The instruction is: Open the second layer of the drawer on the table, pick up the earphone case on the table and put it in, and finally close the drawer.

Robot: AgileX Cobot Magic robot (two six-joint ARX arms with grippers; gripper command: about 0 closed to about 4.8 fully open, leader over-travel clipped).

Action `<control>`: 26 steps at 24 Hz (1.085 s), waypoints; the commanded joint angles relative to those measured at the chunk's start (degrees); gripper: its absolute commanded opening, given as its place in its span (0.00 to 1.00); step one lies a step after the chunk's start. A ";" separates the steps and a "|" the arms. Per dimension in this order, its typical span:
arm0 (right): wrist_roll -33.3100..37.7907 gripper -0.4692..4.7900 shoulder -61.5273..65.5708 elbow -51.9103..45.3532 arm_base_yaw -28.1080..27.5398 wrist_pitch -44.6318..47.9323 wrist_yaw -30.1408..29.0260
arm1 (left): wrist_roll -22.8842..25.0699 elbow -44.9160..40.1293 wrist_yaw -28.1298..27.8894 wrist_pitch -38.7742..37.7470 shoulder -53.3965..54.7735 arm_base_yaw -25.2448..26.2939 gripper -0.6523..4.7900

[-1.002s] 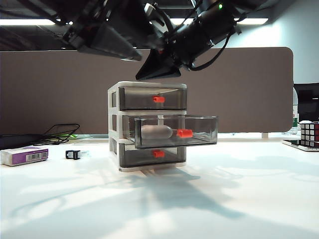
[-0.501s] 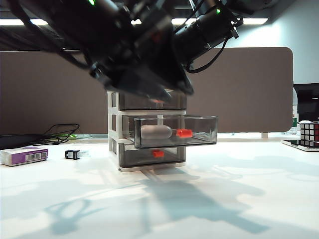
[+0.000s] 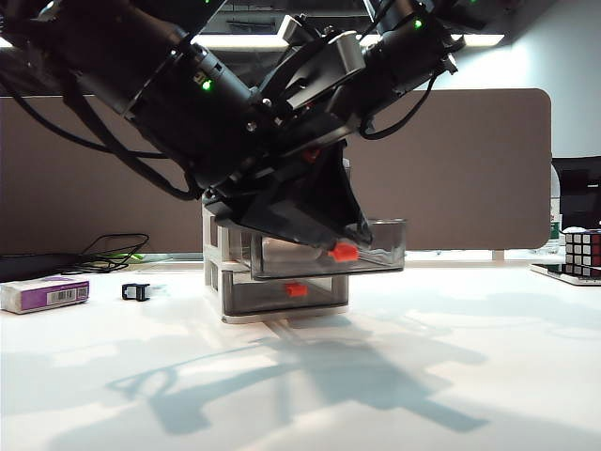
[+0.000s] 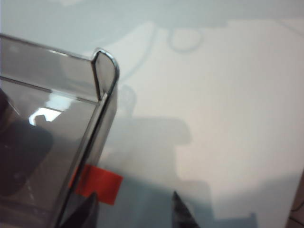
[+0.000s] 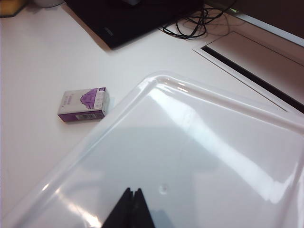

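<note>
Second layer [image 4: 57,137] pulled out | left claw [image 4: 135,209] parted by handle [image 4: 97,184] | right claw [image 5: 132,209] pressed together

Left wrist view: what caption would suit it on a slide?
Left gripper, fingers apart, at the red-orange handle of the open second layer.

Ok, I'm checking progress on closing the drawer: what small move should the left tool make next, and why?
Probably push the red handle inward. The middle tray sticks out of the drawer unit with the earphone case inside, and the left tool, part open, sits just in front of that handle.
</note>
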 commanded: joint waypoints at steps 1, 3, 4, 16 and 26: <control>0.20 0.08 -0.22 0.26 0.13 0.90 -0.04 | 1.90 0.24 -2.78 1.42 -0.13 0.20 0.35; 0.20 0.08 -0.13 0.26 0.13 0.98 -0.04 | 3.04 0.26 -3.67 2.05 -0.13 0.81 0.29; 0.17 0.08 -0.11 0.26 0.13 1.01 -0.04 | 3.23 0.26 -3.58 2.27 -0.13 1.36 0.25; 1.31 0.08 2.71 0.33 0.15 2.73 -0.57 | 4.85 0.26 -1.07 2.32 -0.04 7.21 0.11; 1.53 0.08 2.71 0.33 0.15 2.86 -1.44 | 5.11 0.26 -2.36 9.92 5.73 10.60 0.11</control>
